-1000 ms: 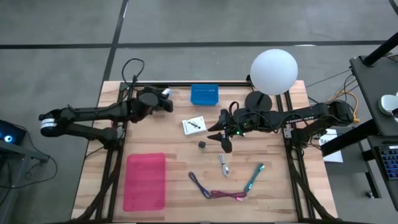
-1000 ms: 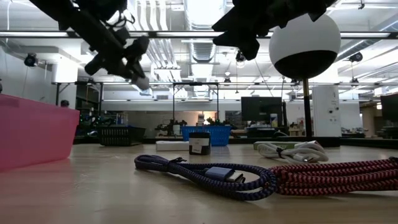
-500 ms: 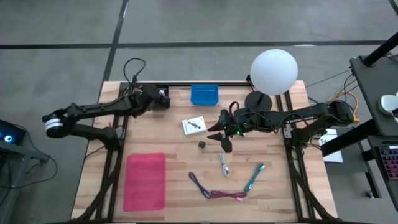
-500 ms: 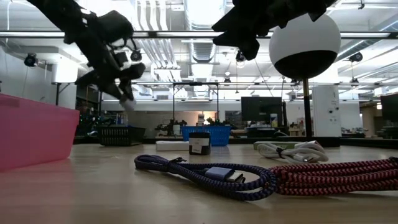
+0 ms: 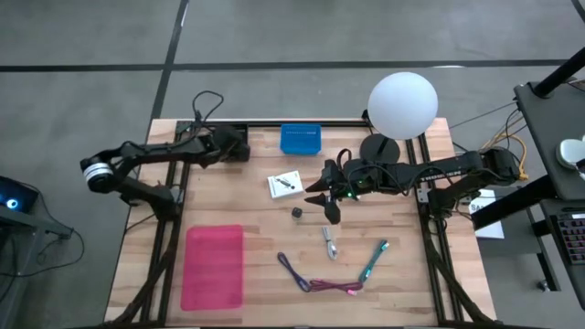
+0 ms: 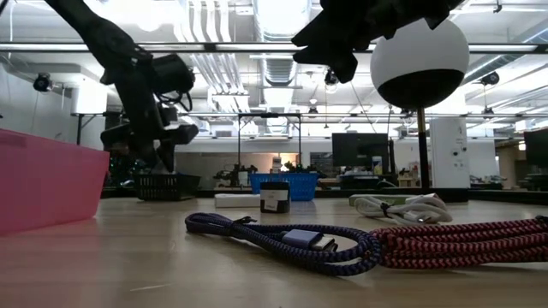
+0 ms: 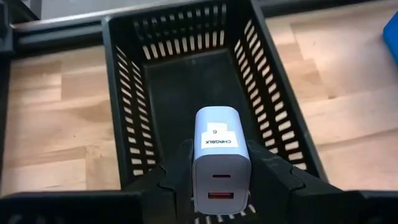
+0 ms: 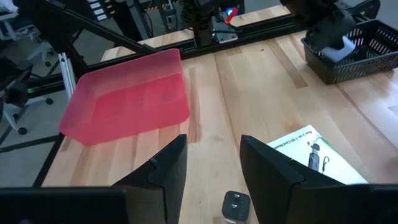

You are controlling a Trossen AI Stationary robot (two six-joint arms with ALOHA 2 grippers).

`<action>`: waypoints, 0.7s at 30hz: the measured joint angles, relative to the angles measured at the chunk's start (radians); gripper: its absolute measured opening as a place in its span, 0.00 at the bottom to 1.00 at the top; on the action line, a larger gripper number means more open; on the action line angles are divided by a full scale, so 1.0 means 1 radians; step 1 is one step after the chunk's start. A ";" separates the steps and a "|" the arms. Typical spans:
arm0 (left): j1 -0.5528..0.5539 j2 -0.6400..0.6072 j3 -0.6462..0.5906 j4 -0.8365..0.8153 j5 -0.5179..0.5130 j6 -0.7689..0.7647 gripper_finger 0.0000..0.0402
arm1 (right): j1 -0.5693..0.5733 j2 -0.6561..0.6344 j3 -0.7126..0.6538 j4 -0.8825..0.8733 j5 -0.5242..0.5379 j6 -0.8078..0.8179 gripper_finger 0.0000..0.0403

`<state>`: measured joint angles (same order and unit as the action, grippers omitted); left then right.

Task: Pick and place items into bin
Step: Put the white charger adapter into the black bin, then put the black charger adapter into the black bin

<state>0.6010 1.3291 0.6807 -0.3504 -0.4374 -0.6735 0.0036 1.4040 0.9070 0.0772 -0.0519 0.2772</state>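
Placement step in hand: left gripper (image 7: pixel 214 180) pinches a white USB charger (image 7: pixel 216 155) directly above the black slotted bin (image 7: pixel 186 37) at the table's far edge. Next, fingers must part. Right gripper (image 8: pixel 211 168), spread, hovers over the small dark cube (image 8: pixel 235 205).

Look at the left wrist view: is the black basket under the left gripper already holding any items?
No: the black basket shows a bare dark floor, and the white charger sits gripped in the left gripper above it.

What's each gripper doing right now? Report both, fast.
Left gripper: shut on the white charger, over the black basket.
Right gripper: open, holding nothing, above the table near the small dark cube.
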 joint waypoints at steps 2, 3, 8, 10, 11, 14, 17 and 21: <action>0.000 0.013 0.000 0.001 0.003 0.017 0.27 | 0.000 0.000 0.000 0.000 0.000 0.000 0.34; 0.000 0.016 0.000 -0.001 0.009 0.033 0.27 | 0.000 0.000 0.000 -0.001 0.000 0.000 0.34; 0.000 0.018 0.005 0.000 0.017 0.082 0.32 | 0.000 0.000 0.000 -0.003 0.002 -0.001 0.34; 0.000 0.013 0.008 0.003 0.017 0.086 0.35 | 0.000 0.000 0.000 -0.004 0.002 -0.009 0.33; 0.000 0.009 0.008 0.002 0.017 0.087 0.36 | 0.000 0.000 0.000 -0.005 0.002 -0.013 0.33; 0.000 -0.002 0.010 0.008 0.017 0.087 0.40 | 0.000 0.000 0.000 -0.016 0.002 -0.019 0.33; 0.000 -0.023 0.010 0.033 0.036 0.086 0.43 | 0.000 0.000 0.000 -0.022 0.002 -0.019 0.33; -0.001 -0.072 0.010 0.161 0.201 0.135 0.45 | 0.000 0.000 0.000 -0.022 0.002 -0.018 0.34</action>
<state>0.6003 1.2575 0.6905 -0.1892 -0.2362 -0.5383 0.0036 1.4040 0.9070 0.0555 -0.0498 0.2588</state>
